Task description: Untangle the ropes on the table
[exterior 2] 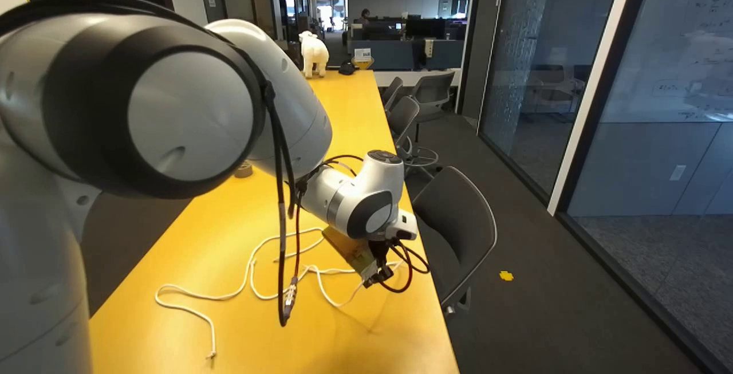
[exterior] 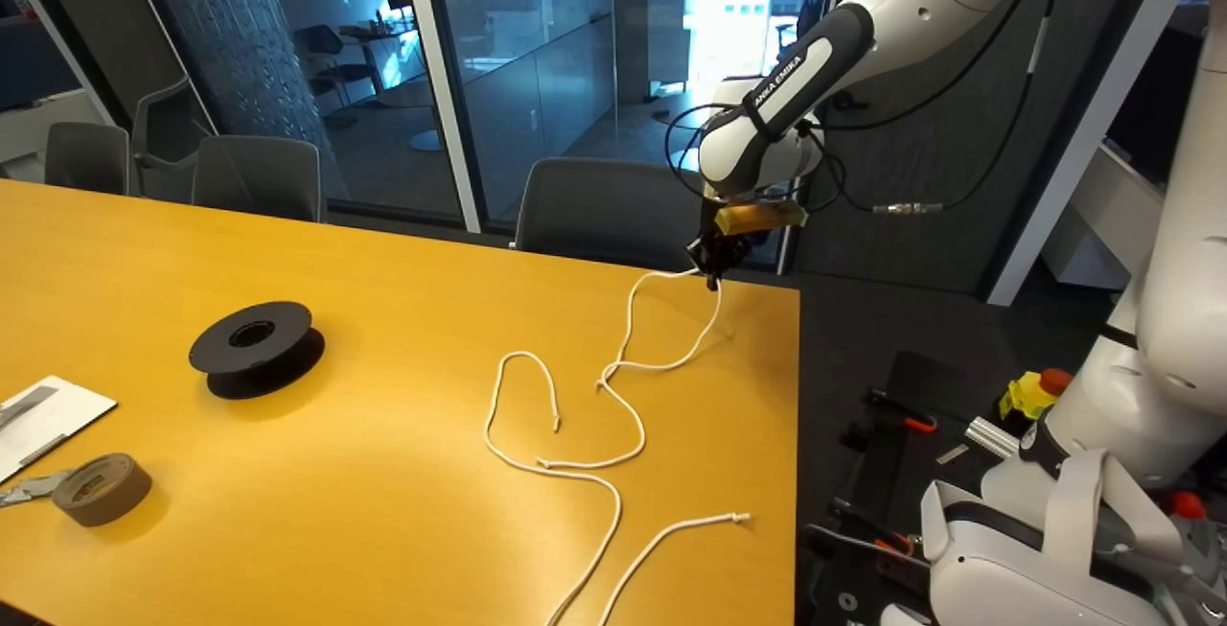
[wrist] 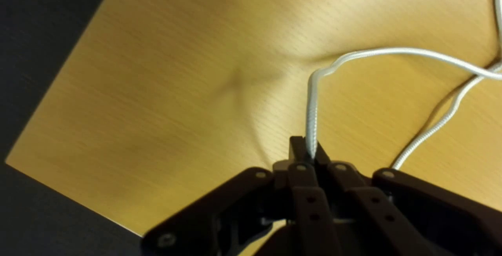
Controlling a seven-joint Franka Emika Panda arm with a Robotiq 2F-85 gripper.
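While it hovers above the table, the tool, nearly closed, pinches a white rope.

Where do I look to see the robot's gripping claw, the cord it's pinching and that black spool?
Gripper [wrist: 311,146], in the wrist view: midway between its fingertips.
White rope [wrist: 311,109], in the wrist view: the stretch leading out from the fingertips.
Black spool [exterior: 255,356], in an exterior view: its top flange.

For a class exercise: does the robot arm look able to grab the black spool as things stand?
Probably not yet: the claw is shut on a white rope. Otherwise, the way over the table to the spool looks open.
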